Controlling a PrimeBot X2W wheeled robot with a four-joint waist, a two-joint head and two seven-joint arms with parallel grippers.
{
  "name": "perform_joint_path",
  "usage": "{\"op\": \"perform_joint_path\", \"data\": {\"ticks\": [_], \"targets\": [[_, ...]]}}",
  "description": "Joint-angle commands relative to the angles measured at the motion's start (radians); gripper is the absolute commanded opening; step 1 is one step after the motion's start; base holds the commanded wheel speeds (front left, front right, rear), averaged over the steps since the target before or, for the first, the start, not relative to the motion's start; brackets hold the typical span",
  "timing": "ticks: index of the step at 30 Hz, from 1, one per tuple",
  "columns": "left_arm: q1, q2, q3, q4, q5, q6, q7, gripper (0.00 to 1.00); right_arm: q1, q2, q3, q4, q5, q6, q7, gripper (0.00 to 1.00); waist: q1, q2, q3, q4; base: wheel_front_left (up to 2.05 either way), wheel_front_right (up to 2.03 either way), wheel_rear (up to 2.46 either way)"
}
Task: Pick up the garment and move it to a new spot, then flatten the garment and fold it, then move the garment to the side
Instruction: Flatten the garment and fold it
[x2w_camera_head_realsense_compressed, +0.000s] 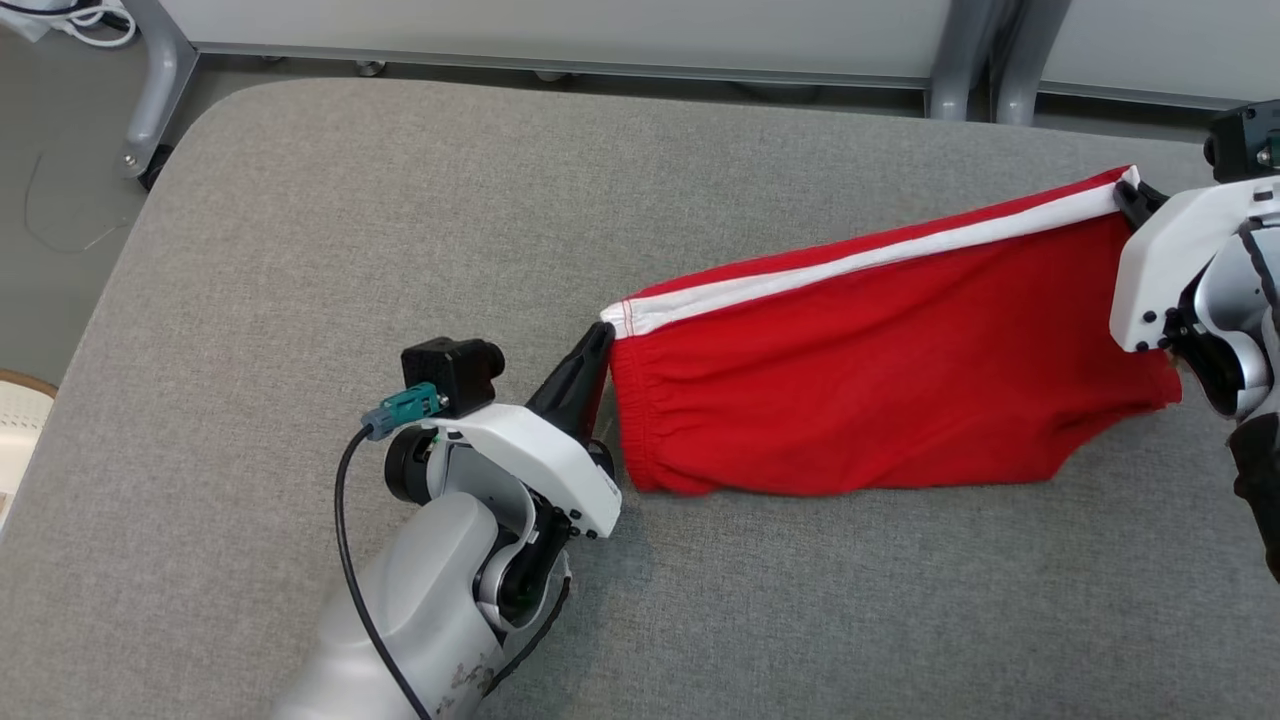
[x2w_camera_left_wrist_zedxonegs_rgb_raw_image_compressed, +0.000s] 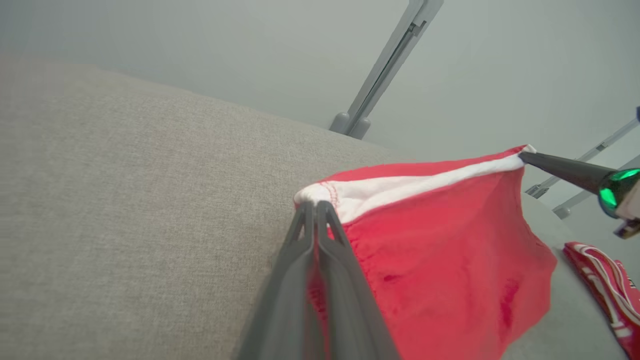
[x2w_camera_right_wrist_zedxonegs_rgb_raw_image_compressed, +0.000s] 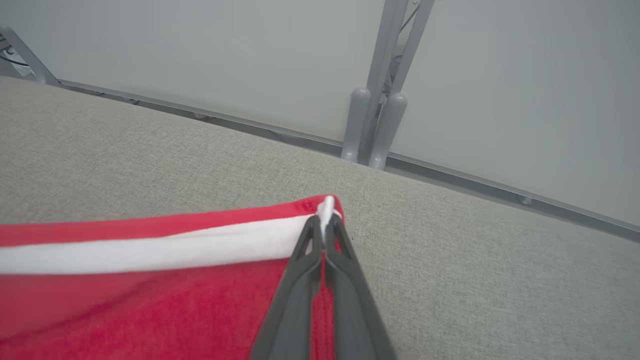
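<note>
Progress: we judge the garment (x2w_camera_head_realsense_compressed: 860, 390) is picked up and being spread; it is already doubled over lengthwise, and the move aside is left.
Left hand (x2w_camera_head_realsense_compressed: 603, 338): we see it clenched on one corner of the white band (x2w_camera_head_realsense_compressed: 880, 255).
Right hand (x2w_camera_head_realsense_compressed: 1127, 193): clenched on the band's other corner.
Garment: red, pulled taut along the top between both hands, over the right half of the grey worktop (x2w_camera_head_realsense_compressed: 300, 300); its lower edge sags and seems to rest there.

No readable txt – nil legible.
</note>
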Motion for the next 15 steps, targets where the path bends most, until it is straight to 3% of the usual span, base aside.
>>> {"op": "perform_joint_path", "data": {"ticks": [1,2,3,4,5,11,15], "targets": [[-0.023,0.001,0.004,0.015,-0.005,0.008,-0.008,0.0,-0.016,0.005,0.007,0.021,0.0,0.0,-0.008,0.0,0.0,0.0,0.007,0.004,0.0,0.0,0.0],[-0.031,0.0,0.001,0.029,-0.009,0.011,-0.007,0.0,-0.028,0.007,0.002,0.04,0.005,0.0,-0.011,0.0,0.0,0.0,0.011,0.004,0.0,0.0,0.0],[-0.039,-0.002,-0.003,0.039,-0.013,0.008,-0.009,0.17,-0.037,0.011,0.002,0.056,0.01,0.0,-0.012,0.38,0.0,0.0,0.012,0.005,0.0,0.0,0.0],[-0.047,-0.005,-0.01,0.049,-0.014,0.001,-0.009,0.48,-0.043,0.019,0.006,0.07,0.018,0.0,-0.013,1.0,0.0,0.0,0.014,0.005,0.0,0.0,0.0],[-0.056,-0.006,-0.012,0.057,-0.015,-0.001,-0.014,1.0,-0.051,0.024,0.004,0.082,0.023,0.0,-0.023,1.0,0.0,0.0,0.015,0.004,0.0,0.0,0.0],[-0.067,-0.01,-0.027,0.096,-0.013,-0.012,-0.046,1.0,-0.082,0.037,0.028,0.122,0.049,0.0,-0.047,1.0,0.0,0.0,0.0,-0.007,0.0,0.0,0.0],[-0.027,0.015,0.027,0.058,0.011,-0.022,-0.075,1.0,-0.094,0.029,0.025,0.153,0.088,0.0,0.024,1.0,0.0,0.0,-0.021,-0.015,0.0,0.0,0.0]]}}
